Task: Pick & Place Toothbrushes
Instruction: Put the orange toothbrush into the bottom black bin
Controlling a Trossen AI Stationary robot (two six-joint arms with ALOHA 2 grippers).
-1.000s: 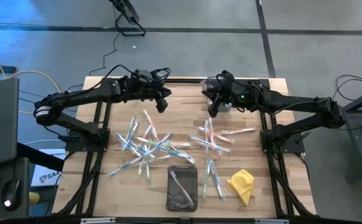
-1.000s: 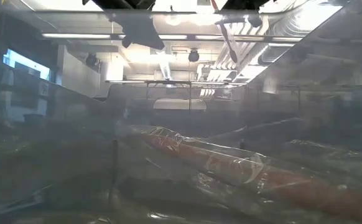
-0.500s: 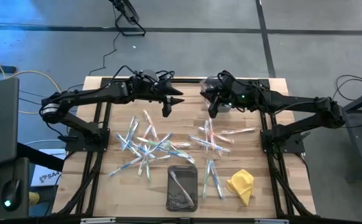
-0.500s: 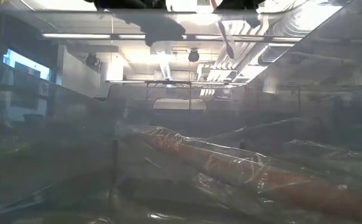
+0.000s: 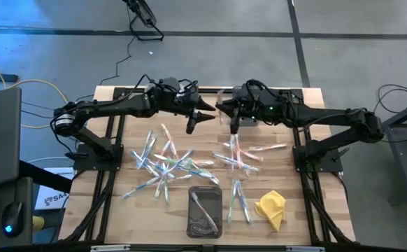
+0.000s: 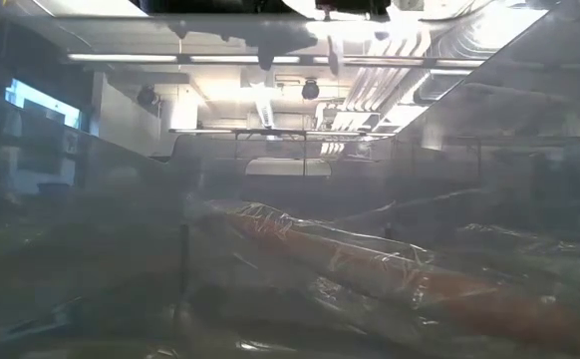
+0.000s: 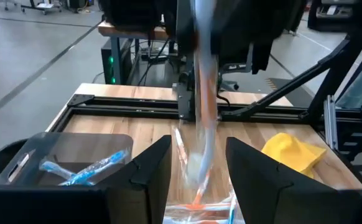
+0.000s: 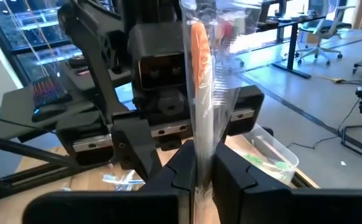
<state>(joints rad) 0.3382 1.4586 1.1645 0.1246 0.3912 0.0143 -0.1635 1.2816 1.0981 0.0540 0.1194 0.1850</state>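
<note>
Since the earlier frame, the left gripper (image 5: 205, 117) has spread open facing the right gripper (image 5: 226, 114), which pinches an orange-handled toothbrush in clear wrap (image 8: 201, 93) upright between them. Mistimed release could drop it mid-handover.

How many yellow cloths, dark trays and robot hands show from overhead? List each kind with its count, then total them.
yellow cloth: 1
dark tray: 1
robot hands, left hand and right hand: 2
Total: 4

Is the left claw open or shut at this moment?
Open: the left claw shows a clear gap, with the wrapped toothbrush in the right claw between its fingers.
</note>
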